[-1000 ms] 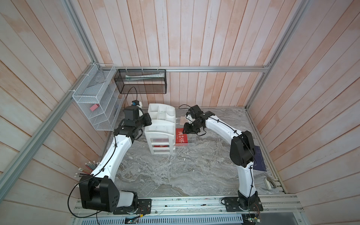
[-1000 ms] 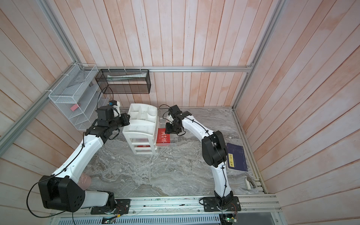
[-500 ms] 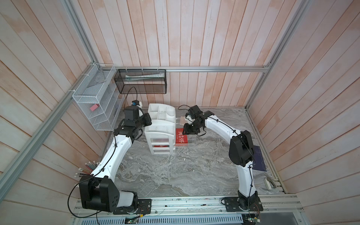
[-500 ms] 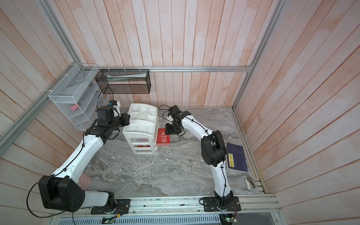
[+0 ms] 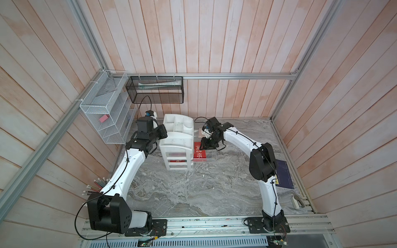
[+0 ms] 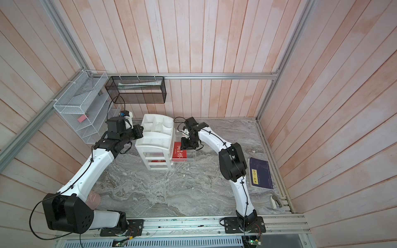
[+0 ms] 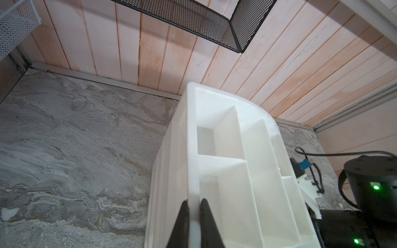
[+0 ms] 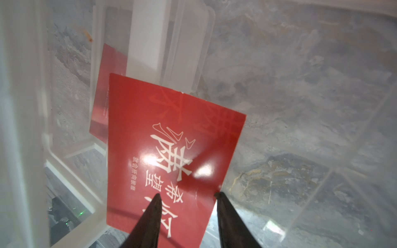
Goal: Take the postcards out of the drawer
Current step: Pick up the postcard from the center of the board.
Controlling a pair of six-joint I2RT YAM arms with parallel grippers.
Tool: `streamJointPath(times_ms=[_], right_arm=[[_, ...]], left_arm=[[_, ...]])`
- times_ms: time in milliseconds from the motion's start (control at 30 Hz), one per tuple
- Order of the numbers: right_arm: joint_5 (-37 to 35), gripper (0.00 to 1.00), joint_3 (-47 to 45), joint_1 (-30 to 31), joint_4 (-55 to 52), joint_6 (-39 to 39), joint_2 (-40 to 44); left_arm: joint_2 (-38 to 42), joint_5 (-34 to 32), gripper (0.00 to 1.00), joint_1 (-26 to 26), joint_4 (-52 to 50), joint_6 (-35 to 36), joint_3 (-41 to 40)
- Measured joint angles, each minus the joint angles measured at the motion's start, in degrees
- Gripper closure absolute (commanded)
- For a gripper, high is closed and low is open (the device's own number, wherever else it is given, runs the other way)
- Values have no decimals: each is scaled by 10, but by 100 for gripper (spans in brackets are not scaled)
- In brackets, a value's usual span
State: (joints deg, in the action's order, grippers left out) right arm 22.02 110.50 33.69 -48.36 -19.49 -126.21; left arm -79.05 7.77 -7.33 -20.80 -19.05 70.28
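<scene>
Red postcard (image 8: 167, 139) just beneath right tool (image 8: 188, 193)

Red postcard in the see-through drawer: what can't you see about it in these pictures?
- Red postcard: right wrist view, near end covered by the right pincer; touching or not, cannot tell.
- Second red card: same view, partly behind the top one, blurred by the clear drawer.
- Both top views: the postcard's small print is too small to read.
- White organizer: left wrist view, its drawers cut off by the bottom edge.
</scene>
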Motion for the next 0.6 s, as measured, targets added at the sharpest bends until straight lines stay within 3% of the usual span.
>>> streamJointPath(times_ms=[600], right_arm=[[118, 60, -126, -24, 147, -45, 69]], left_arm=[[0, 0, 100, 0, 0, 0, 0]])
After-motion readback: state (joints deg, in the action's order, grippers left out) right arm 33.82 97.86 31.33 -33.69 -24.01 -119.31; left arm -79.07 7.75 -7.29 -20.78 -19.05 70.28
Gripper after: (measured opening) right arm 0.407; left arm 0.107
